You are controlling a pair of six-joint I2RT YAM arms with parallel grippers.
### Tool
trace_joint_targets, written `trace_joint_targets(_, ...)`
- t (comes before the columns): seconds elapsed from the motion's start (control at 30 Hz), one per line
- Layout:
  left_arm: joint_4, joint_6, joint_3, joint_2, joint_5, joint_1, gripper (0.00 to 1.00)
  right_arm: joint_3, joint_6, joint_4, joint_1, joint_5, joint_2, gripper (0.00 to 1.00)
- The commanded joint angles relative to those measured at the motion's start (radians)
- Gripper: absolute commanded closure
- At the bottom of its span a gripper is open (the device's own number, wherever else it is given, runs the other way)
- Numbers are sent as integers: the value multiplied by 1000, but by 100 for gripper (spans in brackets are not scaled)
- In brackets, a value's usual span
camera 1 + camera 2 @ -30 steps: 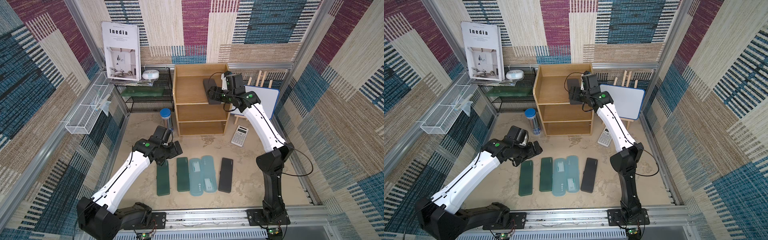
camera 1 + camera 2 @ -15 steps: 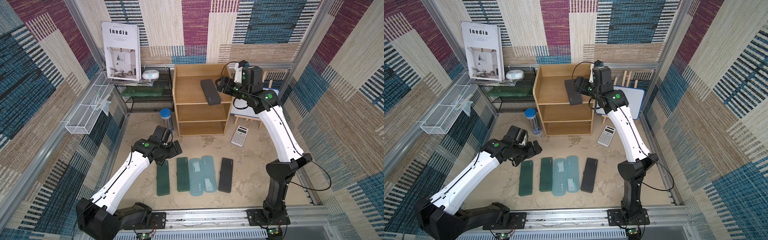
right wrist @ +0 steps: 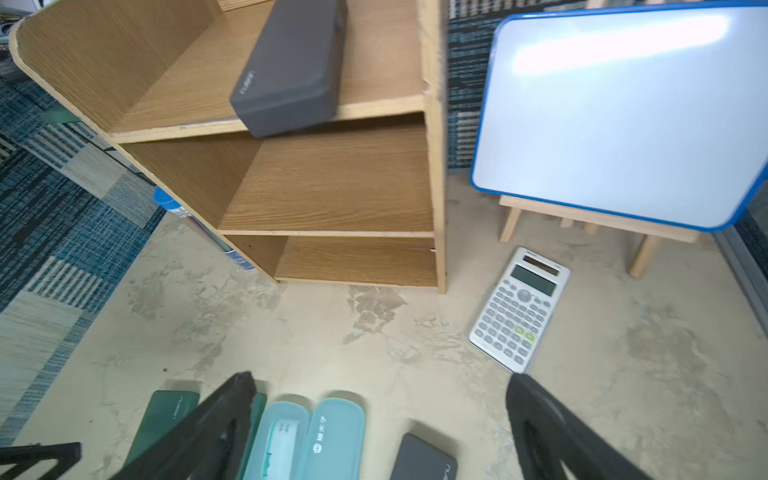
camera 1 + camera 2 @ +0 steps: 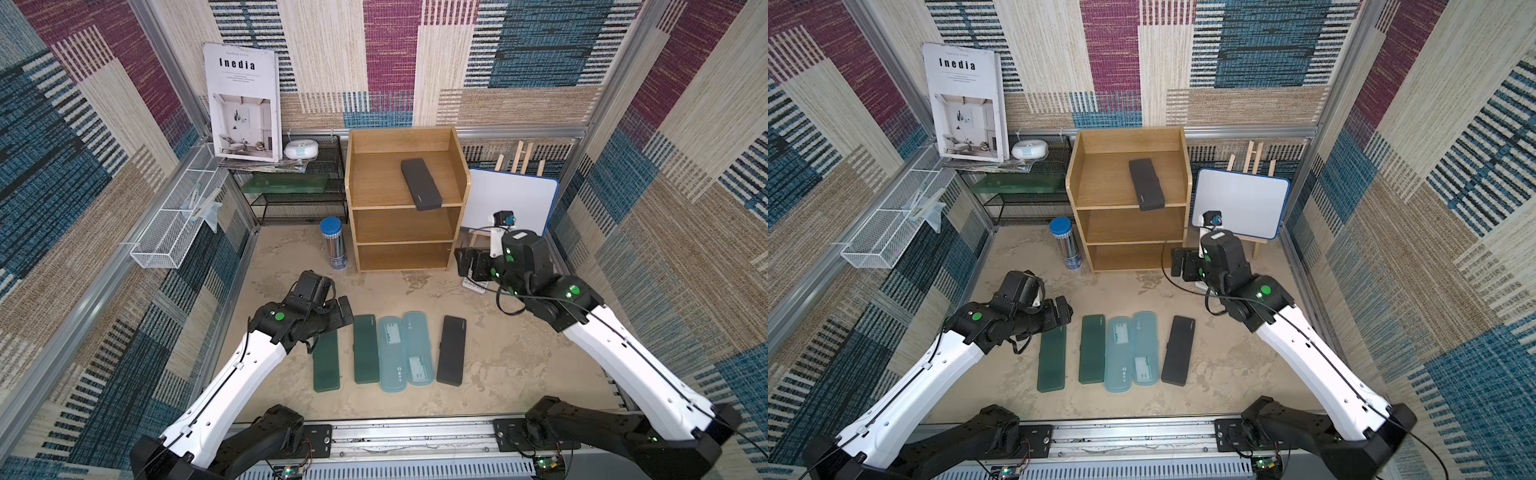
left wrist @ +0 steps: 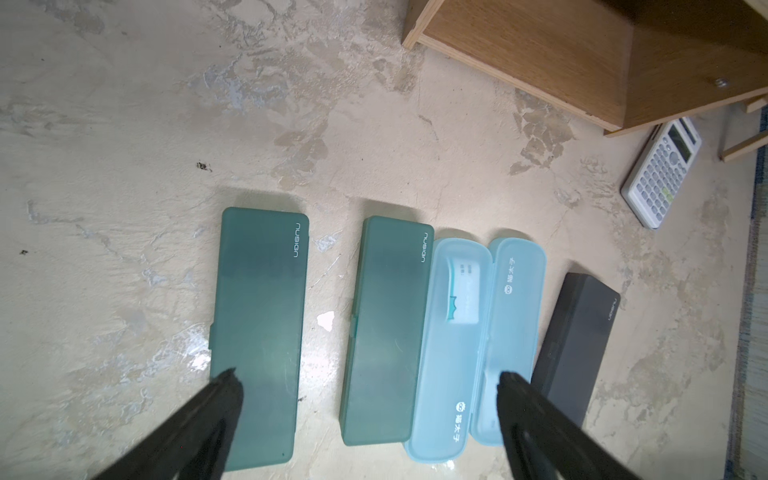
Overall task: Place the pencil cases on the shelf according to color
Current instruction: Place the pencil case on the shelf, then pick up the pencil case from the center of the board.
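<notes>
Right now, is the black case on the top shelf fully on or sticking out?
Sticking out: the black case lies flat on the shelf, its near end past the top tier's front edge.

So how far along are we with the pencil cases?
Done: one black pencil case lies on the top tier of the wooden shelf, overhanging its front edge. In hand: nothing; the left gripper and right gripper are open and empty. Left: two dark green cases, two light blue cases and the second black case, all on the table.
</notes>
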Motion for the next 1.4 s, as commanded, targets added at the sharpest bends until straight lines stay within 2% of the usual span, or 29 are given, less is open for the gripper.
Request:
trace_joint_targets(0.0, 48, 54, -8, -36, 11, -6, 0, -115, 32, 99, 2, -26, -65, 1)
trace_joint_targets(0.2, 65, 126, -25, -63, 1, -6, 0, -300, 183, -74, 2, -158, -78, 1)
trace_joint_targets(0.37, 84, 187, -50, -70, -31, -6, 0, -539, 302, -20, 16, -287, -134, 9)
trace_joint_targets(0.57, 162, 220, -159, -161, -62, -6, 0, -678, 442, 19, 89, -291, -217, 9)
trace_joint_targets(0.73, 229, 236, -170, -166, -27, -5, 0, -717, 518, 64, 175, -252, -167, 7)
trace_joint_targets(1.0, 115, 335, -44, 26, -33, -4, 0, -689, 551, 148, 265, -187, 53, 1)
trace_joint_targets(1.1, 116, 330, -52, 6, -26, 1, 1, -688, 548, 204, 286, -182, 138, 0)
trace_joint_targets(1.2, 136, 317, -86, -43, -52, 0, 0, -651, 542, 137, 290, -163, 207, 1)
trace_joint_targets(1.37, 157, 313, -111, -89, -47, 0, 0, -682, 560, 78, 290, -108, 190, 1)
